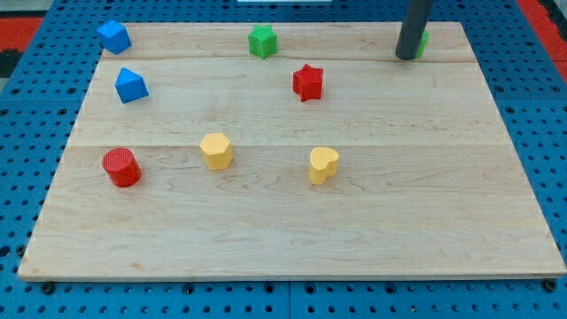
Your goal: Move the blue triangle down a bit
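The blue triangle (130, 85) lies near the board's upper left, just below a blue cube (113, 36) in the top left corner. My rod comes down at the view's top right and my tip (407, 57) rests on the board there, far to the right of the blue triangle. A green block (423, 40) is mostly hidden behind the rod.
A green star-like block (262, 41) sits at top middle. A red star (307, 82) is below and right of it. A red cylinder (121, 167) is at lower left. A yellow hexagon (216, 151) and a yellow heart (323, 165) are mid-board on the wooden board (292, 230).
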